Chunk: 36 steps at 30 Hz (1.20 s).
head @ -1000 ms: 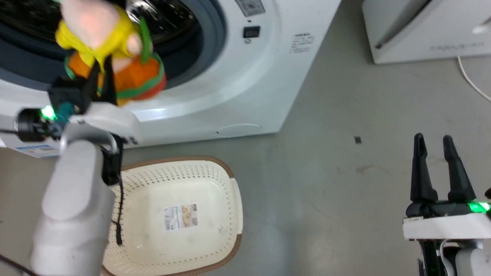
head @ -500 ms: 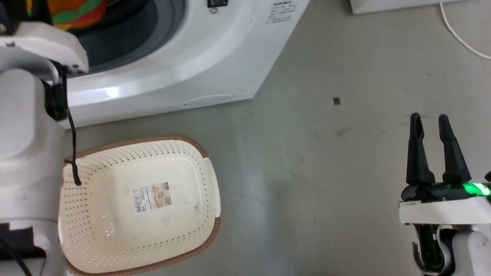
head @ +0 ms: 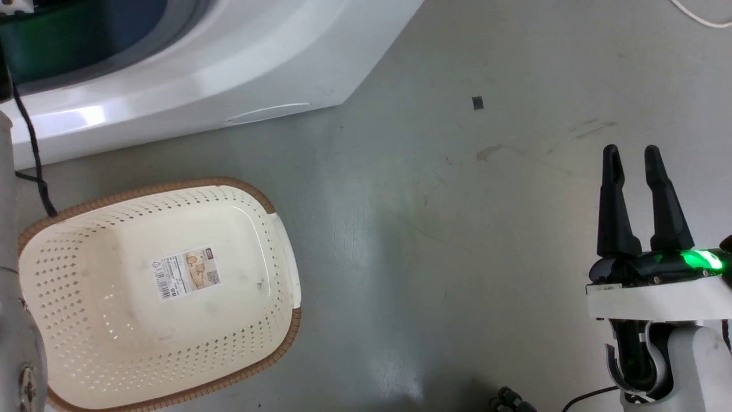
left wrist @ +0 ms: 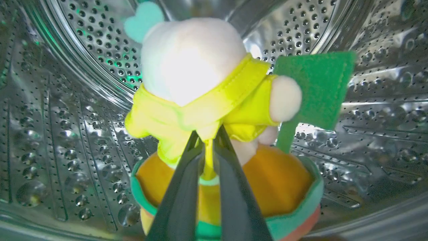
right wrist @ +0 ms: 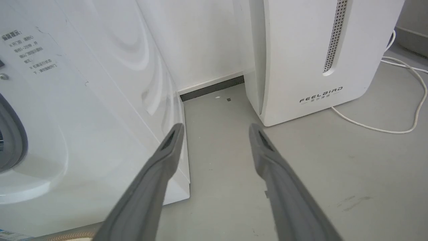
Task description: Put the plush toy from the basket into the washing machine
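Note:
In the left wrist view my left gripper (left wrist: 208,140) is shut on the yellow top of the plush toy (left wrist: 200,87), which hangs inside the shiny perforated steel drum (left wrist: 60,134) of the washing machine (head: 189,86). Its pale head points away and its green tag (left wrist: 314,87) sticks out to the right. The cream basket (head: 154,355) with brown rim lies on the floor at lower left in the head view, holding nothing but its paper label. My right gripper (head: 633,157) stands open over the floor at the right, also in the right wrist view (right wrist: 215,132).
The white FEELBIRD appliance (right wrist: 311,57) stands right of the washer (right wrist: 83,100) with a white cable (right wrist: 384,129) trailing on the grey floor. My pale left forearm (head: 14,320) runs up the left edge, with a black cable (head: 28,143) beside it.
The head camera has tilted down, so washer and basket slid up and left. The left gripper carried the plush toy from the porthole's front into the drum. The right gripper stayed open.

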Available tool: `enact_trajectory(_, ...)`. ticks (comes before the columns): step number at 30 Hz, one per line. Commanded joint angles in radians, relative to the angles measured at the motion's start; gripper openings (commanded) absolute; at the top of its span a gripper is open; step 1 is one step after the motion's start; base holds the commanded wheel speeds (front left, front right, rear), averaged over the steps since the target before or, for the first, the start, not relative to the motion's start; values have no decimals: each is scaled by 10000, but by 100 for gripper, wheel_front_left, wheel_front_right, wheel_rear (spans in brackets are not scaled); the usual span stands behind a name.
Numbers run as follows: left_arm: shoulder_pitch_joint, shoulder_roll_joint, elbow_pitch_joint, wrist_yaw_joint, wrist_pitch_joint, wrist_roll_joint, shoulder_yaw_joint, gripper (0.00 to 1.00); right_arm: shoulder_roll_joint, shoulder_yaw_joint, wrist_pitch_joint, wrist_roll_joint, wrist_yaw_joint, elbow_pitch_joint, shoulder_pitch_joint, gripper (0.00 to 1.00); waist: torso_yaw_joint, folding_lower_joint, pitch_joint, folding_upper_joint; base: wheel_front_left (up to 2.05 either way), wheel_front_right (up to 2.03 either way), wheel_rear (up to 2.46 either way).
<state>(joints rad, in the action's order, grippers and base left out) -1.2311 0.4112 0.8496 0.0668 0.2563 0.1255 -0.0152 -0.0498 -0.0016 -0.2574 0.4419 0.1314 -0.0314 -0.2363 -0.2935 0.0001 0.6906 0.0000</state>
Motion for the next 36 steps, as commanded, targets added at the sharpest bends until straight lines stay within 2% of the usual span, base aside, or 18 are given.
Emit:
enact_trajectory(1,-190,83,3,-35,55,12,24,0,-4,16,-44,60,-7,-58,-151,100,-47,-1,79,0,0,0,0)
enact_trajectory(4,-409,172,194,-29,55,-4,23,0,-4,61,-44,73,-7,-72,-190,100,-66,-1,186,0,0,0,0)
enact_trajectory(5,-461,180,231,-27,55,-3,24,15,-4,66,-44,74,-7,-75,-205,100,-66,-1,211,0,0,0,0)
enact_trajectory(6,-501,205,217,6,55,-61,-11,100,-4,65,-44,74,-7,-76,-218,100,-60,-1,233,0,0,0,0)
enact_trajectory(15,-395,58,596,-80,55,-41,-100,100,-4,168,-44,-11,-7,-23,-207,100,98,-1,-8,0,0,0,0)
enact_trajectory(24,630,-171,680,-283,55,-73,-257,100,-4,218,-44,-124,-7,54,-31,100,267,-1,-768,0,0,0,0)
enact_trajectory(30,1989,-578,-114,-277,55,22,-161,100,-4,258,-44,-463,-7,50,276,100,589,-1,-1634,0,0,0,0)
enact_trajectory(36,3534,-1034,-1197,-244,55,26,-48,100,-4,369,-44,-1293,-7,-59,664,100,1003,-1,-2583,0,0,0,0)
